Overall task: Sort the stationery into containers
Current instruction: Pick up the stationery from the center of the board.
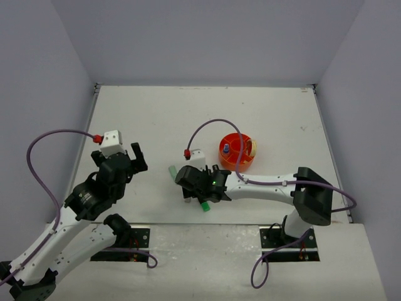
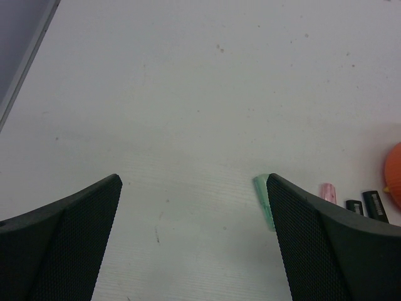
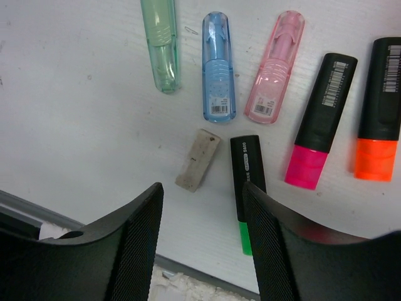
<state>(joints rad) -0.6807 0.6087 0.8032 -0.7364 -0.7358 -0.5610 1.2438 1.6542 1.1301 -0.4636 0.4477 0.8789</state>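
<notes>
The orange organiser [image 1: 237, 150] stands right of centre, with a cream tape roll [image 1: 254, 147] in an outer compartment and a blue item [image 1: 225, 149] in another on the left. My right gripper [image 1: 191, 188] hovers open and empty over a row of markers. The right wrist view shows the gripper [image 3: 202, 200] above a pastel green marker [image 3: 161, 44], a blue one [image 3: 219, 66], a pink one [image 3: 276, 66], black ones with pink [image 3: 319, 122], orange [image 3: 379, 106] and green caps [image 3: 245, 182], and a short grey piece [image 3: 198, 160]. My left gripper [image 1: 139, 158] is open and empty, left of the markers.
In the left wrist view the open gripper [image 2: 193, 182] is over bare table, with the pastel green marker [image 2: 262, 194], the pink marker [image 2: 328, 192] and the organiser's edge [image 2: 395, 175] at the right. The table's near edge [image 3: 188, 266] lies just below the right fingers.
</notes>
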